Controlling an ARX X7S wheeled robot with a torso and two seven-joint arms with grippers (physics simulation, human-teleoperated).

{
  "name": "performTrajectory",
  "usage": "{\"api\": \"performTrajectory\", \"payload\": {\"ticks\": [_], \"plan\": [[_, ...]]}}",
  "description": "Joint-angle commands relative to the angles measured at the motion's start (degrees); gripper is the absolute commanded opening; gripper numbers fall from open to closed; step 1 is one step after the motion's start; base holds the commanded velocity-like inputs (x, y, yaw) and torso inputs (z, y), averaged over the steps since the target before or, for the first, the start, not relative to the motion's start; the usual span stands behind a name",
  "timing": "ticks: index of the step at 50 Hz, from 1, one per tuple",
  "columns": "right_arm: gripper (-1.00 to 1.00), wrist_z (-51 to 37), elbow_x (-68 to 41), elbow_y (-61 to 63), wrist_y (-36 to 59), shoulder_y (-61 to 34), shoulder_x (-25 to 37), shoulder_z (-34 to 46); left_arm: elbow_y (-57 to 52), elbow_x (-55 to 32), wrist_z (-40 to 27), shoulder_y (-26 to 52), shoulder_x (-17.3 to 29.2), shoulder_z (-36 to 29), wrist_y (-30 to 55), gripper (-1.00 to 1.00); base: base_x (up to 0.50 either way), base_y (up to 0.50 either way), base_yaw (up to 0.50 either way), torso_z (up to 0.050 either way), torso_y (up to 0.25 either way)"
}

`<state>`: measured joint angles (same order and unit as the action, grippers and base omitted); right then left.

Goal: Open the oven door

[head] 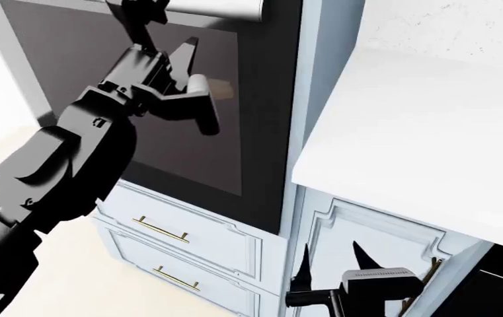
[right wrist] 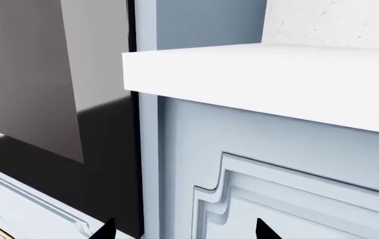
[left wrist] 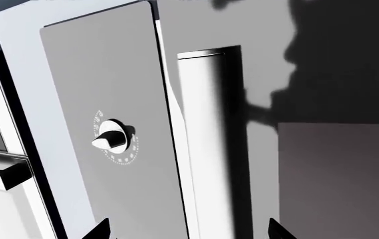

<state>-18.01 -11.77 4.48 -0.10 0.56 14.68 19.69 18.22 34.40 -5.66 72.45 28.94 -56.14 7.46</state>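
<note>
The oven door (head: 145, 125) sits left of the counter (head: 427, 132). Two drawer fronts (head: 180, 247) lie below the door. The left gripper (head: 170, 30) is before the door's upper part.

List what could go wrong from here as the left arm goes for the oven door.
1. The left gripper sits in front of the long silver bar handle of the dark tinted glass oven door, jaws open and not visibly around it; closing now may miss the bar.
2. The fingertips are close to the glass and might strike it.
3. The handle is cut off at the head view's top edge, so alignment is hard to judge.
</note>
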Motion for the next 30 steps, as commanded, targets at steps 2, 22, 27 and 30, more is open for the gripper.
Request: {"api": "performTrajectory", "payload": {"ticks": [2,22,27,30], "plan": [[1.0,-0.2,-0.1,-0.3,-0.3,-0.1,0.1,0.3,4.1,-0.3,-0.9,1.2,-2.1,-0.3,-0.9,1.0,0.0,0.0,0.0,0.0,0.0],[1.0,-0.7,-0.4,0.1,-0.2,0.0,0.5,0.7,6.8,-0.4,-1.5,2.3,-3.6,-0.3,-0.7,1.0,0.0,0.0,0.0,0.0,0.0],[1.0,-0.7,-0.5,0.1,-0.3,0.0,0.6,0.8,8.3,-0.5,-1.9,2.6,-4.3,-0.5,-1.1,1.0,0.0,0.0,0.0,0.0,0.0],[1.0,-0.8,-0.5,0.0,-0.3,0.0,0.6,0.9,8.6,-0.4,-2.0,2.8,-4.7,-0.6,-1.3,1.0,0.0,0.0,0.0,0.0,0.0]]}}
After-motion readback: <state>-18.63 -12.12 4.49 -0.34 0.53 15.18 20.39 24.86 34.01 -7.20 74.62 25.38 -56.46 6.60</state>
